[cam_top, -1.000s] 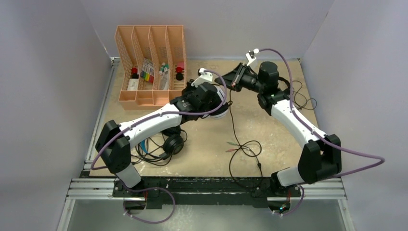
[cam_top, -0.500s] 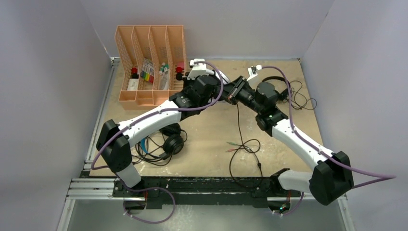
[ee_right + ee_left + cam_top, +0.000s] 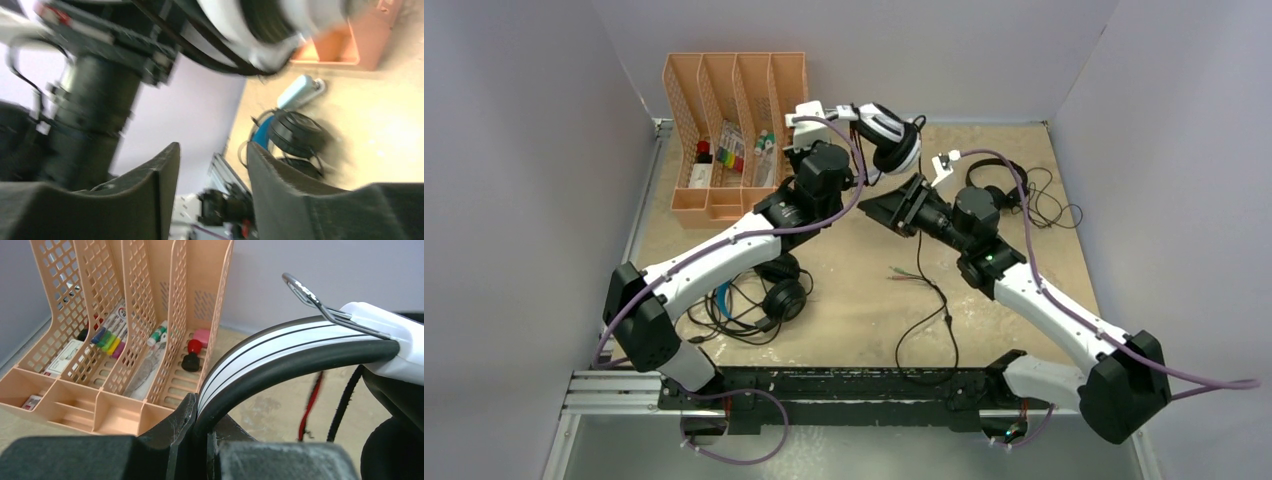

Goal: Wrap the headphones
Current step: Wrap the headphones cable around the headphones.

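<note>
1. The sandy table point(image 3: 864, 250) carries the scene, with a peach file rack point(image 3: 734, 100) at its far left corner.
2. Your left arm point(image 3: 724, 250) reaches to the far centre; your right arm point(image 3: 1044, 305) angles in from the near right to meet it.
3. The white-and-black headset point(image 3: 892, 135) hangs in the air at far centre, clear of the table. The left gripper point(image 3: 202, 422) is clamped on its headband, which arches up and right out of the fingers.
4. Two more headsets lie on the table. The blue-banded headset point(image 3: 782, 298) is under the left arm at near left, and the slim black headset point(image 3: 996, 172) is at far right behind the right wrist.
5. The right gripper point(image 3: 211, 160) sits just near and right of the raised headset, pointing left past its near side. Its jaws stand apart with nothing between them.
6. The thin black cable point(image 3: 945, 312) trails toward you past the right wrist into a loose loop at near centre. Its long run lies far-to-near.
7. That is the relation to watch: the slack lies on the right arm's side, so that empty gripper looks best placed to take it while the left holds the headset.
</note>
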Tool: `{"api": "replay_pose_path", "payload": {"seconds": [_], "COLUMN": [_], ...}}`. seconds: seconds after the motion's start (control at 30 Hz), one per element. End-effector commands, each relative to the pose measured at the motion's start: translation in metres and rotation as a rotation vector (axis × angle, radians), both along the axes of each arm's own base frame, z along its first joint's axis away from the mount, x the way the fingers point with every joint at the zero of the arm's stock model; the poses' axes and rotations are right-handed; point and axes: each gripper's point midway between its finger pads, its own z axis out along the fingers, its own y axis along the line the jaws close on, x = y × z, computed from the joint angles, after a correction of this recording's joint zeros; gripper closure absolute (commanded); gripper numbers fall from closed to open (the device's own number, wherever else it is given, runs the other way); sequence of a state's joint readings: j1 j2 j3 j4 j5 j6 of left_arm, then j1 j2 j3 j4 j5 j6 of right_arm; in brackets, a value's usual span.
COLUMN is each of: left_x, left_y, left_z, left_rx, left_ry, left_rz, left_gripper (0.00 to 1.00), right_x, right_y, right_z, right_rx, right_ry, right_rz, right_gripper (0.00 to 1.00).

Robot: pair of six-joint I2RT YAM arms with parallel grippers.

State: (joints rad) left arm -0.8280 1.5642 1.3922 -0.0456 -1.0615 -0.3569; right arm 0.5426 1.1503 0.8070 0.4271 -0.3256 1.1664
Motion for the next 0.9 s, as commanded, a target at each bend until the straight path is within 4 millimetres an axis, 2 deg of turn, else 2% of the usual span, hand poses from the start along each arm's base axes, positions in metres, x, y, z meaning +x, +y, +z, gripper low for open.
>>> {"api": "replay_pose_path", "payload": {"seconds": [0.0,0.13,0.27,0.33,0.5,0.57,0.67,0.77,0.87], "left_x": [-0.005,-0.008,-0.013,-0.016,-0.024,-0.027,-0.029,-0.030,-0.031], "left_y": [0.014,0.020,0.026,0.028,0.032,0.033,0.031,0.029,0.031], "left_z": [0.073,0.084,0.096,0.099,0.095,0.092,0.091,0.089,0.094], "left_rx": [-0.253,-0.257,-0.255,-0.243,-0.220,-0.228,-0.257,-0.288,-0.328], "left_ry": [-0.211,-0.226,-0.234,-0.222,-0.150,-0.124,-0.089,-0.059,-0.048], "left_rz": [0.022,0.013,-0.008,-0.015,-0.033,-0.045,-0.080,-0.120,-0.156], "left_gripper": [1.00,1.00,1.00,1.00,1.00,1.00,1.00,1.00,1.00], "right_x": [-0.035,-0.052,-0.047,-0.035,-0.014,-0.008,-0.005,0.004,0.019], "right_y": [-0.004,-0.025,-0.059,-0.080,-0.113,-0.111,-0.093,-0.078,-0.072], "right_z": [0.006,-0.007,-0.020,-0.017,0.000,0.005,0.004,-0.012,-0.033], "right_rx": [-0.135,-0.363,-0.617,-0.686,-0.667,-0.627,-0.536,-0.447,-0.460], "right_ry": [-0.194,-0.269,-0.336,-0.340,-0.350,-0.365,-0.412,-0.376,-0.394], "right_rz": [0.132,0.163,0.096,0.041,-0.019,-0.010,0.081,0.131,0.166], "right_gripper": [0.38,0.17,0.02,0.01,0.01,0.01,0.01,0.01,0.01]}}
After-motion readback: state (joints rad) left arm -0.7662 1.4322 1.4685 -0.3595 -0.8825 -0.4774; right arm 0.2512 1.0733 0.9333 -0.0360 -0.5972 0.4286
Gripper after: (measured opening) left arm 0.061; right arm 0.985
